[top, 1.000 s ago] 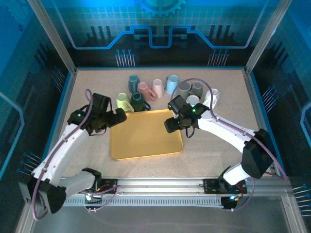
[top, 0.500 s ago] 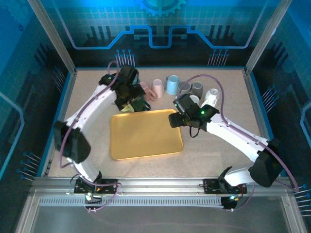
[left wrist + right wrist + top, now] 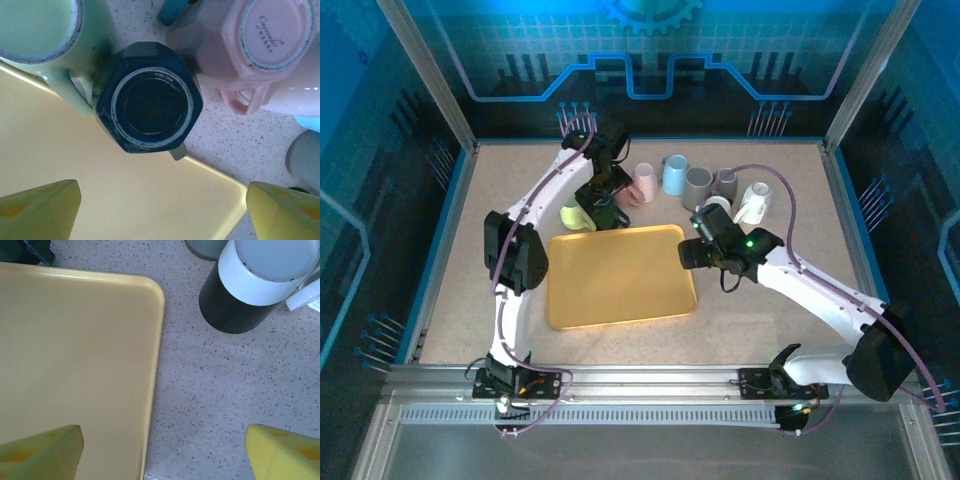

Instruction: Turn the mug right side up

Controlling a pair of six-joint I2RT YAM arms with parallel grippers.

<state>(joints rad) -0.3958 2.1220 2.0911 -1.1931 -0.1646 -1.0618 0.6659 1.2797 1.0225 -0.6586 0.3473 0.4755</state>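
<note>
In my left wrist view the left gripper (image 3: pixel 161 210) hangs above the dark mug (image 3: pixel 150 97). Its two yellow fingers (image 3: pixel 40 210) stand far apart at the lower corners with nothing between them, so it is wide open and does not touch the mug. The dark mug stands bottom up on the speckled table (image 3: pixel 225 145), just beside the far rim of the yellow tray (image 3: pixel 115 185), and its handle points toward that rim. A pale green mug (image 3: pixel 45 30) sits close on one side of it, touching or almost, I cannot tell which. A pink mug (image 3: pixel 272 35), also bottom up with a printed word on its base, is close on the other side. From the top camera this group is at the left part of the tray's far edge, under the left arm. The right gripper (image 3: pixel 162 455) is also spread wide and holds nothing — it hovers over the right edge of the tray, partly above the bare table, with a white mug (image 3: pixel 267 270) near it.
</note>
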